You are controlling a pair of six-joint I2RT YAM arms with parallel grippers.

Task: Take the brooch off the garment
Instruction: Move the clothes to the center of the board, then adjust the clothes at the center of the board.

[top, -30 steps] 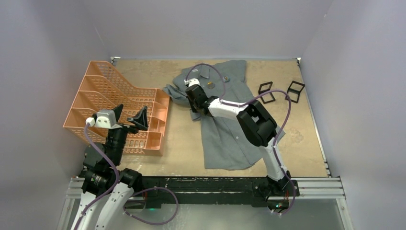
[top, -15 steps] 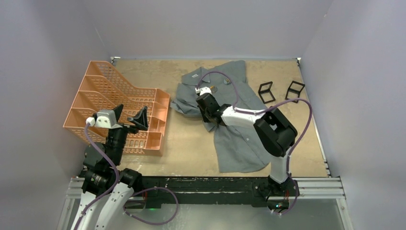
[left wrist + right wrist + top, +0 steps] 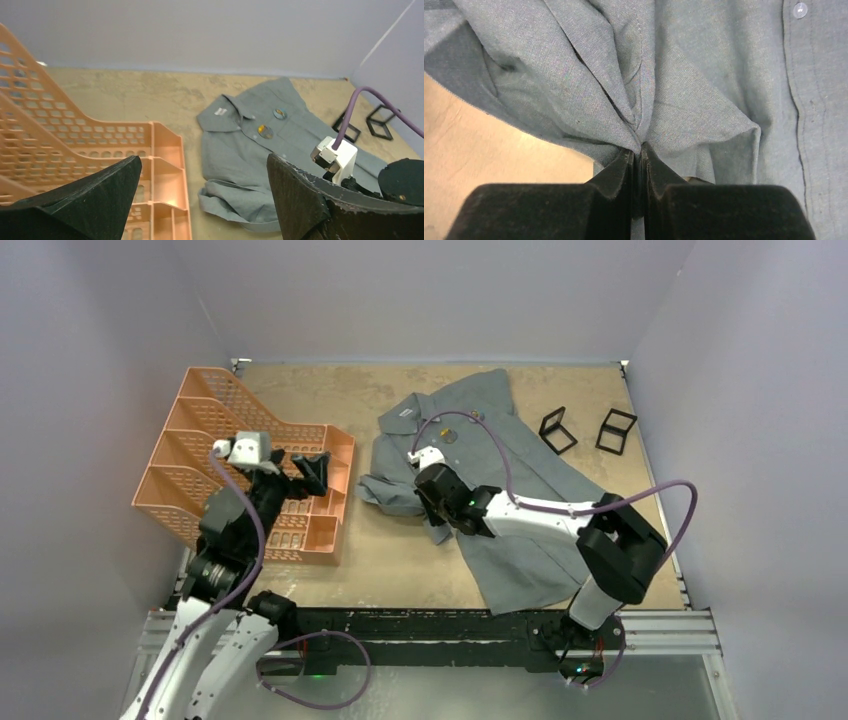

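— Right gripper [image 3: 636, 155] was pinching a fold at the shirt's [image 3: 704, 75] bunched side. Why there?
— Probably to pull the cloth flat. It lay right of centre, collar toward the far edge.
— The brooch [image 3: 265, 131]?
— On the chest below the collar, a second brooch [image 3: 280, 113] near it, both untouched. Left gripper [image 3: 202, 165] hung spread above the tray [image 3: 165, 145], left edge.

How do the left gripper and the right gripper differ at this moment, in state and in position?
The left gripper is open and holds nothing; the right gripper is shut on a fold of the shirt. The left gripper hangs near the orange rack, apart from the shirt; the right gripper is down on the shirt. Both have black fingers.
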